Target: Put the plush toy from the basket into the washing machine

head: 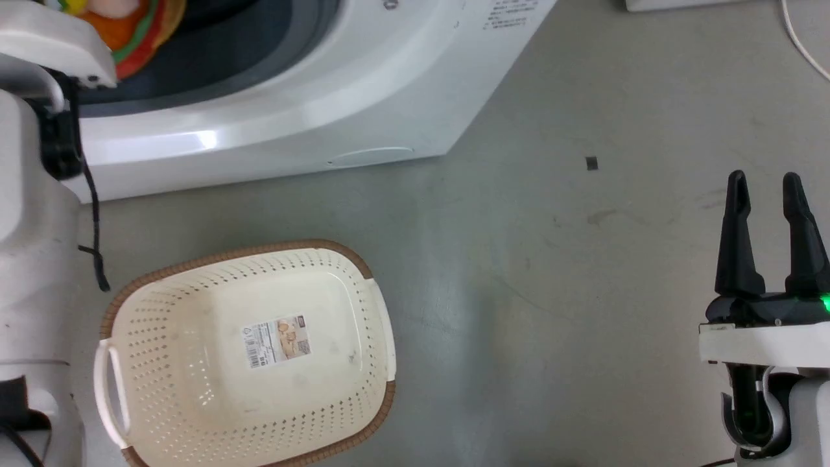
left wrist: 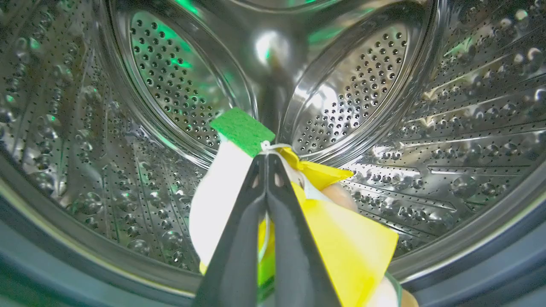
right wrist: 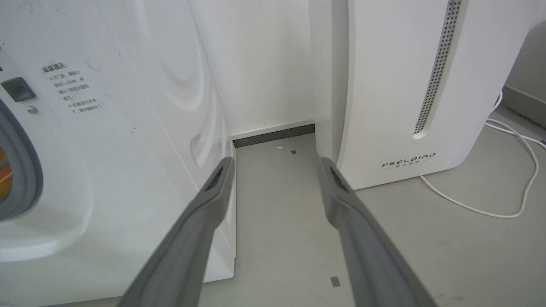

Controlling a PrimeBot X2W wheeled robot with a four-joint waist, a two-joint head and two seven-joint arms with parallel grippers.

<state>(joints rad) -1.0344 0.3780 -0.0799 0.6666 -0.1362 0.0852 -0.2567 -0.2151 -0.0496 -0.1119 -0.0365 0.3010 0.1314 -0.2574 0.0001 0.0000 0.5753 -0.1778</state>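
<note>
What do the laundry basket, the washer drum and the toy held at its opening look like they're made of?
Basket: likely moulded plastic, cream, smooth with slight sheen, regular punched holes; the brown rim looks woven, maybe plastic too.
Washing machine drum: polished metal, probably stainless steel, given mirror-like reflections and embossed perforations.
Plush toy: seemingly soft fabric; matte yellow flaps fold like felt.

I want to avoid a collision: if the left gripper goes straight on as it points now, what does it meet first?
Holding the plush toy, the left gripper would probably meet the back of the washing machine drum first; depth is unclear.
</note>
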